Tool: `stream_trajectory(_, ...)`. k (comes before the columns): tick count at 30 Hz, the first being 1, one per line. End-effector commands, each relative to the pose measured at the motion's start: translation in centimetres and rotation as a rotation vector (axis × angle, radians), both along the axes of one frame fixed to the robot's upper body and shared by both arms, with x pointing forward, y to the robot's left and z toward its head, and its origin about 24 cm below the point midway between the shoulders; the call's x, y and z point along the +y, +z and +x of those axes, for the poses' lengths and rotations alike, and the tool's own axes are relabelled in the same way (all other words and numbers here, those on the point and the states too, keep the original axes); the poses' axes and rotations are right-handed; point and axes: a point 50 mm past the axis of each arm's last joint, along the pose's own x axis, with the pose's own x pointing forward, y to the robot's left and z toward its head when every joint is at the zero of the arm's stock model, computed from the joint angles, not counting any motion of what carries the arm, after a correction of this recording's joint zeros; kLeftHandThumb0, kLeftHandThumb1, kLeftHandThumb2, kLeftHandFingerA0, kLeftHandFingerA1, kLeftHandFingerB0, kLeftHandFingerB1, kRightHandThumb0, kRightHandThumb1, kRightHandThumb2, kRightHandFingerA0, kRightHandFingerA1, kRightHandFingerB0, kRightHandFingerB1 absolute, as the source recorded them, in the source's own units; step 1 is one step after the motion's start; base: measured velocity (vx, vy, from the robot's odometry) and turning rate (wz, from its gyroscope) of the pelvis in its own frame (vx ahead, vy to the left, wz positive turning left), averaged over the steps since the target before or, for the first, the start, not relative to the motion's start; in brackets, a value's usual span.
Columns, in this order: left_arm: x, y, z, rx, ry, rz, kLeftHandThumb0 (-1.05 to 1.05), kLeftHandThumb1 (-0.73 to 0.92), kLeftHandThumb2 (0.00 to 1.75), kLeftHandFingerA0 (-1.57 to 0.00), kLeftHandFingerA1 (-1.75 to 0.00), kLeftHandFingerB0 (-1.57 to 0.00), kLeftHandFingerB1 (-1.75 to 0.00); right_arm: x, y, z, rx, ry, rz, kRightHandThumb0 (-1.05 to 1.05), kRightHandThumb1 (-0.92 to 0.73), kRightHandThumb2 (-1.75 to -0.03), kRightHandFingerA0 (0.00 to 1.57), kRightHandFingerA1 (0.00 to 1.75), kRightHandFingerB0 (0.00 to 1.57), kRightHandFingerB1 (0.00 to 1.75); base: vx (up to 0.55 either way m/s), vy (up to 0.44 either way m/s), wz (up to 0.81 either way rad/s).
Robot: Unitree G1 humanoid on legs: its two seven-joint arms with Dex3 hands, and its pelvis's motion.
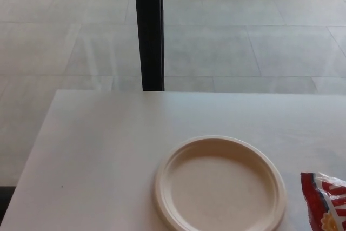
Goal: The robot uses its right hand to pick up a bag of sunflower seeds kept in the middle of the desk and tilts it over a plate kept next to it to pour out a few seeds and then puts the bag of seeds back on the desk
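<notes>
Looking down from my head camera, I see neither of my hands; both are out of view, so I cannot tell whether their fingers are apart or together, and nothing shows them holding anything. The bag (326,201) lies at the bottom right corner of the view, cut off by the right and lower edges, so only its upper left part shows. It sits just beside the plate (220,185), to the plate's right, with a narrow strip of desk between them. That places the bag on my right side, so I judge my right hand is the nearer one and would come in from the lower right to reach it. I cannot tell the bag's long axis, since too little of it shows. The bag is glossy, crinkled film, red with white stripes and a patch of yellow. The plate is round, cream, matte, with a raised rim and a shallow flat well, and it holds no seeds that I can see. The desk (102,150) is pale, smooth and plain. Beyond its far edge is a grey tiled floor, with a dark upright post (148,31) behind the desk.
</notes>
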Motion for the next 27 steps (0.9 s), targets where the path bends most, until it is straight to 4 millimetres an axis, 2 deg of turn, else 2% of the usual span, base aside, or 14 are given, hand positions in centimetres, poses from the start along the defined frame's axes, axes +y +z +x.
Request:
stream_trajectory(1, 0.4, 0.5, -0.3, -0.007, -0.01, 0.024, -0.45, 0.63, 0.65, -0.34, -0.65, -0.25, -0.54, -0.4, 0.8, 0.0, -0.014, 0.025, -0.055, -1.05, -0.37, -0.95, 0.0, 0.34, 0.0, 0.34, 0.0, 0.0, 0.0)
stream_trajectory(3, 0.4, 0.5, -0.4, -0.013, 0.006, 0.019, -0.43, 0.64, 0.67, -0.35, -0.66, -0.25, -0.55, -0.5, 0.9, 0.0, -0.016, 0.032, -0.057, -1.05, -0.5, -0.65, 0.0, 0.33, 0.0, 0.43, 0.0, 0.0, 0.0)
stream_trajectory(4, 0.4, 0.5, -0.3, -0.025, 0.011, 0.005, -0.43, 0.64, 0.7, -0.32, -0.66, -0.24, -0.55, -0.6, 1.0, 0.0, -0.019, 0.034, -0.054, -1.05, -0.38, -0.95, 0.0, 0.36, 0.0, 0.38, 0.0, 0.0, 0.0)
stream_trajectory(6, 0.4, 0.5, -0.3, -0.017, -0.003, 0.018, -0.45, 0.63, 0.69, -0.35, -0.65, -0.25, -0.55, -0.5, 1.2, -0.2, -0.018, 0.047, -0.062, -1.05, -0.52, -0.65, 0.0, 0.35, 0.0, 0.48, 0.0, 0.0, 0.0)
stream_trajectory(8, 0.4, 0.5, -0.3, -0.037, 0.017, 0.013, -0.42, 0.64, 0.7, -0.36, -0.67, -0.24, -0.55, -0.4, 1.4, -0.3, -0.017, 0.073, -0.079, -1.05, -0.39, -0.97, 0.0, 0.41, 0.0, 0.46, 0.0, 0.0, 0.0)
stream_trajectory(9, 0.4, 0.5, -0.3, -0.035, 0.015, 0.018, -0.43, 0.64, 0.71, -0.36, -0.67, -0.25, -0.55, -0.3, 1.4, -0.6, -0.012, 0.101, -0.1, -1.05, -0.52, -0.66, 0.0, 0.48, 0.0, 0.57, 0.0, 0.0, 0.0)
stream_trajectory(11, 0.5, 0.6, -0.2, -0.019, -0.012, 0.029, -0.46, 0.64, 0.69, -0.37, -0.67, -0.27, -0.55, -0.3, 1.3, -0.9, 0.003, 0.12, -0.11, -1.05, -0.38, -0.94, 0.0, 0.53, 0.0, 0.59, 0.0, 0.0, 0.0)
stream_trajectory(13, 0.5, 0.5, -0.3, -0.024, 0.005, 0.03, -0.47, 0.63, 0.69, -0.41, -0.69, -0.27, -0.55, -0.4, 1.2, -1.2, 0.024, 0.126, -0.123, -1.05, -0.5, -0.68, 0.0, 0.55, 0.0, 0.65, 0.0, 0.0, 0.0)
stream_trajectory(17, 0.4, 0.6, -0.4, -0.032, 0.002, 0.032, -0.46, 0.63, 0.7, -0.39, -0.69, -0.27, -0.56, -0.8, 0.7, -1.6, 0.051, 0.135, -0.167, -1.05, -0.49, -0.65, 0.0, 0.59, 0.0, 0.6, 0.0, 0.0, 0.0)
stream_trajectory(18, 0.4, 0.5, -0.5, -0.059, 0.05, 0.018, -0.4, 0.47, 1.0, -0.33, -0.66, -0.21, -0.59, -1.1, 0.3, -1.9, 0.069, 0.142, -0.19, -1.05, -0.49, -0.65, 0.0, 0.64, 0.0, 0.63, 0.0, 0.0, 0.0)
stream_trajectory(20, 0.4, 0.6, -0.5, -0.059, 0.024, 0.022, -0.39, 0.5, 1.02, -0.32, -0.66, -0.21, -0.59, -1.3, 0.2, -2.0, 0.077, 0.143, -0.205, -1.05, -0.49, -0.66, 0.0, 0.67, 0.0, 0.66, 0.0, 0.0, 0.0)
stream_trajectory(24, 0.4, 0.6, -0.6, -0.064, 0.034, 0.019, -0.42, 0.48, 1.0, -0.35, -0.67, -0.23, -0.59, -2.1, -0.1, -2.4, 0.081, 0.126, -0.212, -1.05, -0.5, -0.68, 0.0, 0.73, 0.0, 0.75, 0.0, 0.0, 0.0)
stream_trajectory(26, 0.4, 0.5, -0.6, -0.039, 0.032, 0.037, -0.46, 0.62, 0.69, -0.44, -0.71, -0.3, -0.57, -2.5, -0.3, -2.5, 0.09, 0.115, -0.226, -1.05, -0.49, -0.68, 0.0, 0.75, 0.0, 0.74, 0.0, 0.0, 0.0)
stream_trajectory(27, 0.4, 0.5, -0.7, -0.05, 0.043, 0.03, -0.44, 0.46, 0.99, -0.4, -0.69, -0.24, -0.59, -2.5, -0.4, -2.5, 0.09, 0.115, -0.227, -1.05, -0.48, -0.67, 0.0, 0.73, 0.0, 0.73, 0.0, 0.0, 0.0)
